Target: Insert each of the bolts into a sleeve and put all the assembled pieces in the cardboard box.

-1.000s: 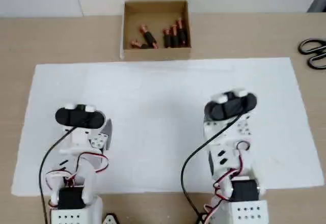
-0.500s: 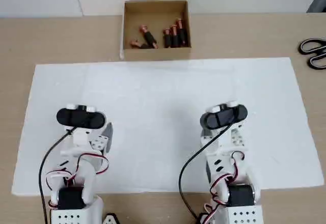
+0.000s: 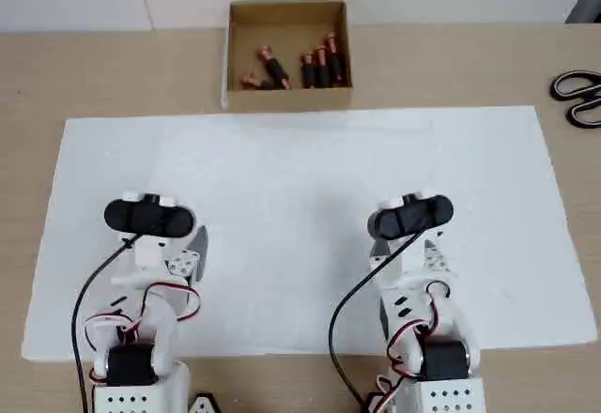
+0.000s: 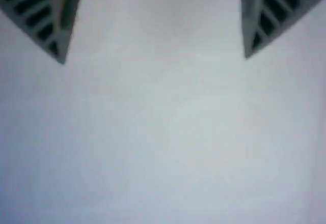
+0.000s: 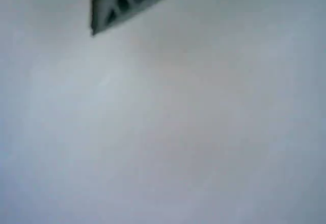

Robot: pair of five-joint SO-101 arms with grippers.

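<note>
Right arm point(image 3: 410, 216) has drawn back nearward; our left gripper point(image 4: 154, 58) is spread apart, while of the right gripper point(image 5: 117, 5) we cannot tell. We see the assembled pieces point(image 3: 319, 64) in the far cardboard box point(image 3: 228, 56), so we judge only parking remains

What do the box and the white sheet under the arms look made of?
The box: brown matte cardboard, judging by its thin brown walls. The white sheet: probably paper or thin foam board, matte with no glare; I cannot tell which.
</note>
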